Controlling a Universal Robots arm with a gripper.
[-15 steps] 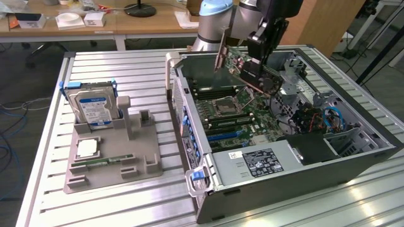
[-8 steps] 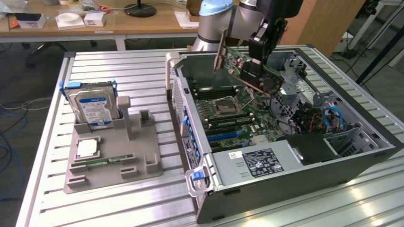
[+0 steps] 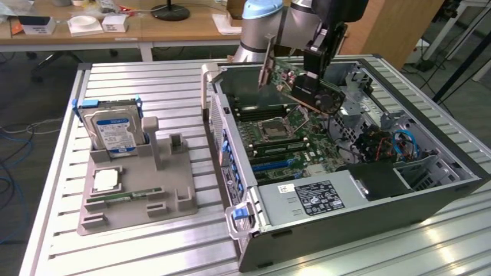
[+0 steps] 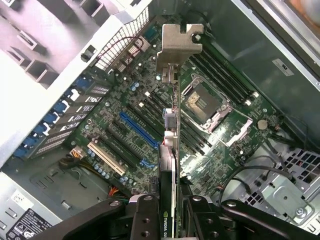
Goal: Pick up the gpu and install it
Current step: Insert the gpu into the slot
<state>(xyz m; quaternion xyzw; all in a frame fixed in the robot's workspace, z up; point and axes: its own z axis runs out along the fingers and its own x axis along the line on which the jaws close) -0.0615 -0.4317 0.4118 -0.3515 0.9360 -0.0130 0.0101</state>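
Fingers clamped on the gpu, card edge betw. them, hanging over the mobo (inside open case).

Green board face on the gpu, its bracket plain silver, and the gripper matte black. The motherboard is deep green with black slots; one long slot is bright blue, another cream. The hard drive wears a blue-and-white label with blue side rails, on a flat grey tray; the table is ribbed silver
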